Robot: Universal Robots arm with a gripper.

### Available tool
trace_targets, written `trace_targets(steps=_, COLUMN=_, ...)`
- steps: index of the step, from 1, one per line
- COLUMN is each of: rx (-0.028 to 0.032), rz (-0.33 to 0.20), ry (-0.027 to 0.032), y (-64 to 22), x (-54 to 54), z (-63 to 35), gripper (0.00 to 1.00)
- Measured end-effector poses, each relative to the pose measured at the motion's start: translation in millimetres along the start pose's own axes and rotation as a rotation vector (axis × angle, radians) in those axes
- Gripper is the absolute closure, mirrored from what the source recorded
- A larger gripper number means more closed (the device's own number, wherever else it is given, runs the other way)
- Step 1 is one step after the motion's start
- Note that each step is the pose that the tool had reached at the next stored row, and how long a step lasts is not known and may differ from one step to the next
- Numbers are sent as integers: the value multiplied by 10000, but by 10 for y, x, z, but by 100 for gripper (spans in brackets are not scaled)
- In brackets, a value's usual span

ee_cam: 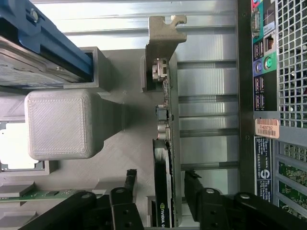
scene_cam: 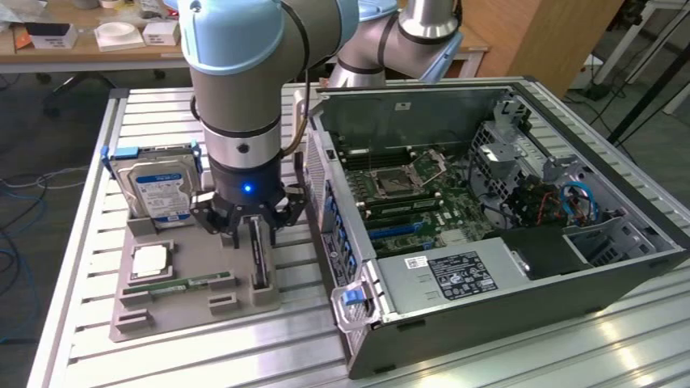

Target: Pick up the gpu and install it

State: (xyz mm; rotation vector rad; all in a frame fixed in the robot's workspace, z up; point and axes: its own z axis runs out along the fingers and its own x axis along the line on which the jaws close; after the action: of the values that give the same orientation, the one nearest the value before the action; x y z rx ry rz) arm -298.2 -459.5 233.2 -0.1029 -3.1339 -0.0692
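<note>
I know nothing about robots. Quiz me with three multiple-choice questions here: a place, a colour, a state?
1. Where is the graphics card? A in the computer; B on edge in the grey tray; C flat on the table.
2. What colour frames the hard drive? A red; B yellow; C blue.
3. The gripper is? A open around the card; B shut on the drive; C shut on the memory stick.
Answers: B, it stands in a tray slot; C, blue shows at its sides; A, fingers apart, one each side.
</note>
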Motion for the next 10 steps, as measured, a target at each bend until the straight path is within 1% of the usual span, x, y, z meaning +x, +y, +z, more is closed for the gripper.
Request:
trace_targets(steps=1, rx=0, rz=-1, ry=0, y=0, x=0, z=0, gripper=47)
trace_targets(steps=2, rx=0, rz=0, ry=0, y=0, x=0, z=0, gripper=53)
trace_targets(steps=3, rx=0, rz=0, ry=0, y=0, x=0, z=0, gripper=53)
trace_targets(steps=4, rx=0, rz=0, ry=0, y=0, x=0, z=0, gripper=59)
trace_targets(steps=5, rx=0, rz=0, ry=0, y=0, x=0, z=0, gripper=59)
trace_targets(steps=6, rx=0, rz=-1, ry=0, y=0, x=0, z=0, gripper=66)
trace_targets(steps=10, rx=0, rz=-2, ry=2, y=1, x=-20, z=0, gripper=66)
